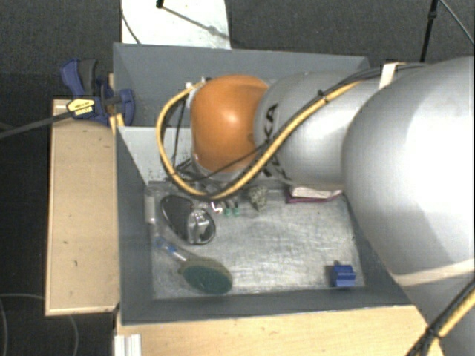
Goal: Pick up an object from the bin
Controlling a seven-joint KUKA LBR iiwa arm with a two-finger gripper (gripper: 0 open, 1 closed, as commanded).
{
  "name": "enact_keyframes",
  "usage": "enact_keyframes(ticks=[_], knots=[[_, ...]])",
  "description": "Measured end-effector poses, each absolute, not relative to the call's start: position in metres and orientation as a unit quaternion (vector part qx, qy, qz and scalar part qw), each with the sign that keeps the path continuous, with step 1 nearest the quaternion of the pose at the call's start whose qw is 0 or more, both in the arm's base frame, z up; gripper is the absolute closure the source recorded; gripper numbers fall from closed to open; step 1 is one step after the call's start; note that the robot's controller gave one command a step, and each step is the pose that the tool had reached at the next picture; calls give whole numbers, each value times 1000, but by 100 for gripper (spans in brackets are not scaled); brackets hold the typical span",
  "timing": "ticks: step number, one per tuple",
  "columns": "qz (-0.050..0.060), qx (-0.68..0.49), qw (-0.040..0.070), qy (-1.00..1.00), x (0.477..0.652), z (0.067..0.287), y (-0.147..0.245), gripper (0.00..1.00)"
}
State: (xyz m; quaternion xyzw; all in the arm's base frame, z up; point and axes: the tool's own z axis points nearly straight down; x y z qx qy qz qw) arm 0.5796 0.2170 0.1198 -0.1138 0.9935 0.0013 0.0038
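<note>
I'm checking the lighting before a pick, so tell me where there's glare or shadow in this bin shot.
In the camera view, glare sits on the orange wrist cover and the silver arm; in the same view, the arm's shadow darkens the back of the bin, where a glossy dark thing glints; the blue block and the round green pad in front lie evenly lit.

Soft light is cast from above, a sheen is left on the orange cover [226, 121] above the gripper [199, 225], shadow is pooled round it, and the bin floor [297, 247] to its right is brightened.
</note>
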Motion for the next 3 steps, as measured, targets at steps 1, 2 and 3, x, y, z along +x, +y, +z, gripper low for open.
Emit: enact_keyframes(ticks=[1, 2, 3], knots=[[0, -383, 1, 924, 589, 85, 205, 0], [0, -381, 1, 924, 589, 86, 206, 100], [0, -391, 6, 920, 575, 229, 212, 100]])
